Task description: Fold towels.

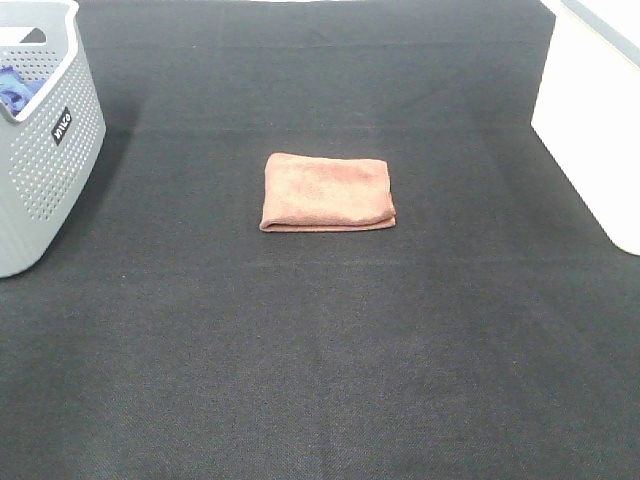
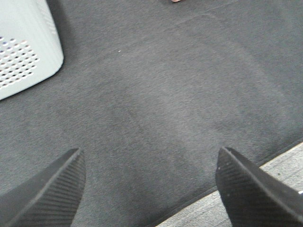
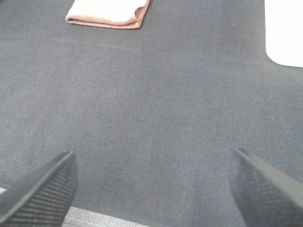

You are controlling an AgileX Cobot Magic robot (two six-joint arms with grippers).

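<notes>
**Rust-brown towel lies folded at mid-table, both grippers released and clear of it**

Rust-brown and soft-looking, the towel (image 1: 327, 192) sits folded into a compact rectangle right around the middle of the black mat (image 1: 320, 350), a touch toward the far half. Its layers are stacked, with a rounded fold showing along the near edge and at the near right corner. It lies flat, nothing touching it, open mat on every side.

From the right wrist camera the same towel (image 3: 108, 13) shows pale and washed out, its doubled edge plain to see, well ahead of the right gripper (image 3: 154, 189). That gripper's two ribbed black fingers (image 3: 45, 191) stand wide apart with only bare mat between them: released, grasping nothing.

Over to the left gripper (image 2: 151, 187): same story. Its ribbed fingers (image 2: 52, 189) are spread wide over the mat, empty, near the mat's front edge, where a paler grey surface (image 2: 279, 172) shows beyond it. Only a sliver of the towel (image 2: 176, 1) peeps in at the rim of that view.

Out at the far left stands the grey perforated basket (image 1: 45, 170), upright, with a small dark label on its side and something blue (image 1: 17, 88) inside; what that is cannot be told. It is well apart from the towel. On the far right, a white box-like object (image 1: 590, 120) sits at the mat's edge, also well apart.
</notes>
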